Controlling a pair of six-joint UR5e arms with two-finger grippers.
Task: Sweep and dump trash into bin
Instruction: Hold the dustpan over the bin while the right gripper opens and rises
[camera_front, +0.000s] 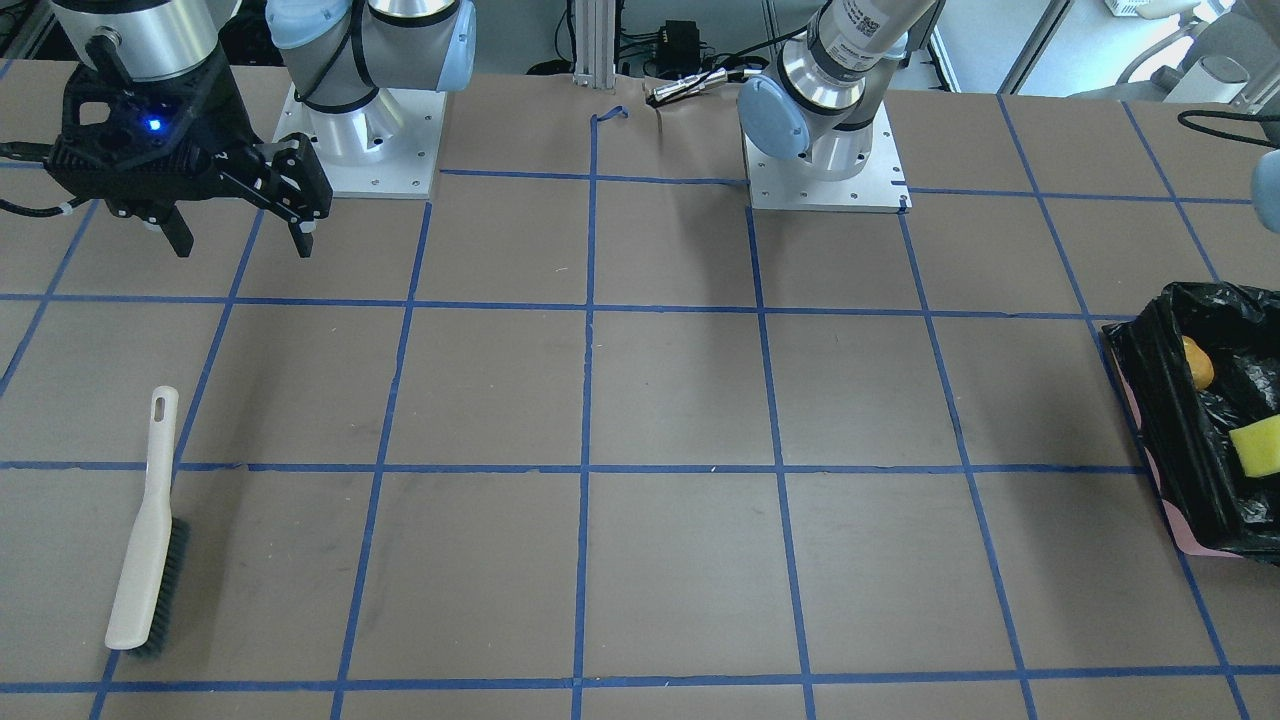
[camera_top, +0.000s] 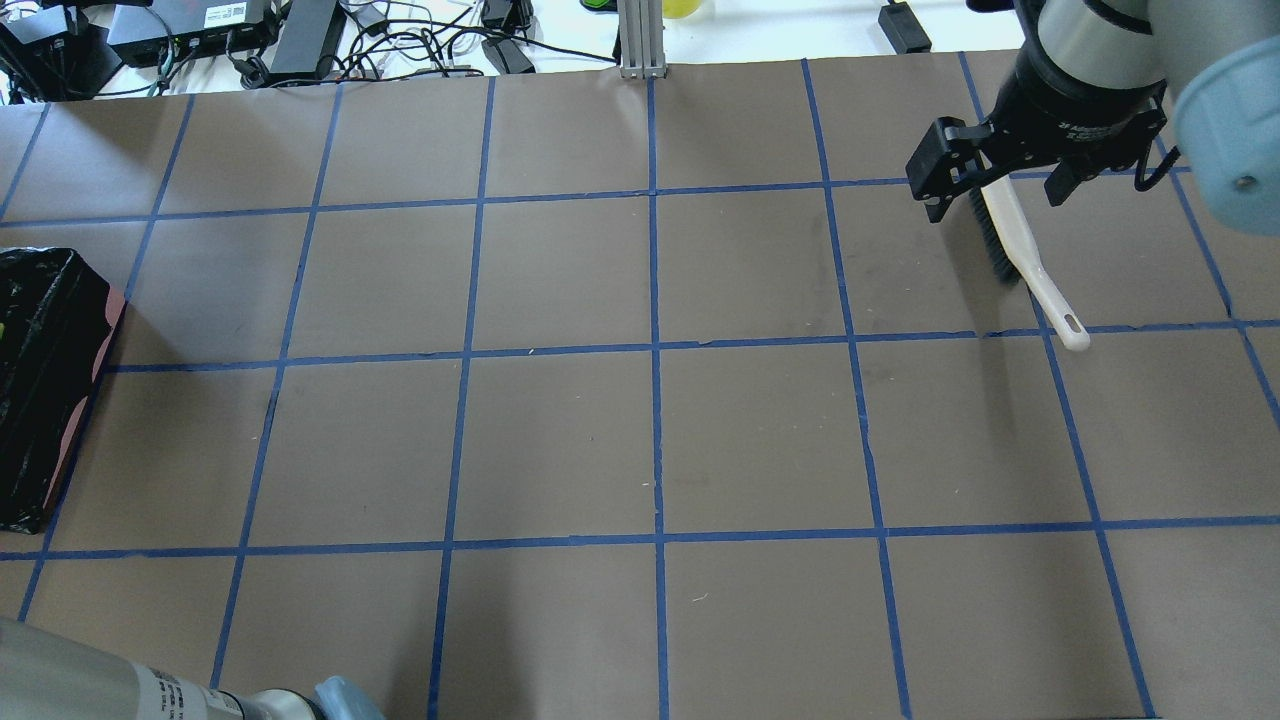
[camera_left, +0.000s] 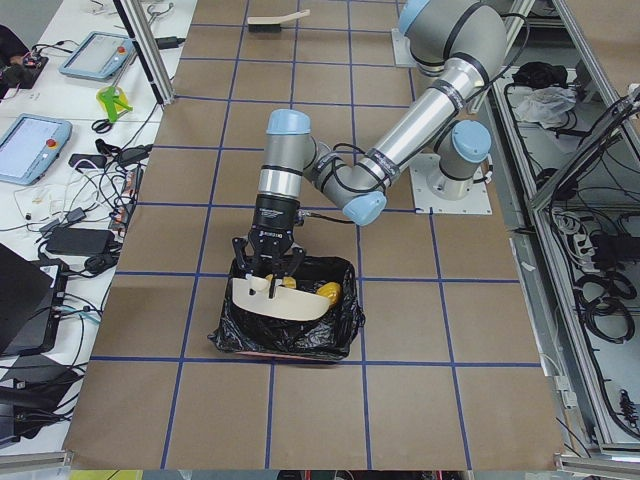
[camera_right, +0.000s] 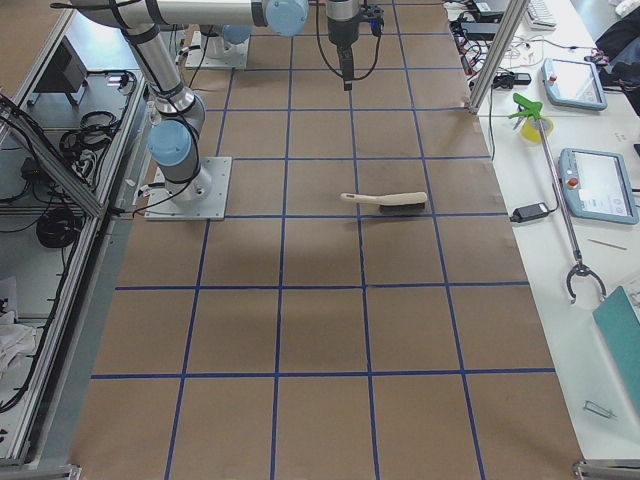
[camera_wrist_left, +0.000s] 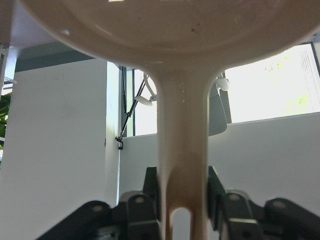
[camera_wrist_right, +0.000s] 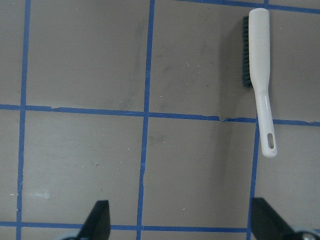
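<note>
Dustpan (camera_left: 282, 302) hangs over bin (camera_left: 345, 312).
Left gripper (camera_left: 268, 268) pinches its upright handle, pan along bin's length below; right gripper (camera_front: 244, 245) open, empty.

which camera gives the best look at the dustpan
Exterior left: the whole dustpan shows, held over the bin. The left wrist view shows only its handle between the fingers and the pan's edge, close up. The other views miss it.
</note>
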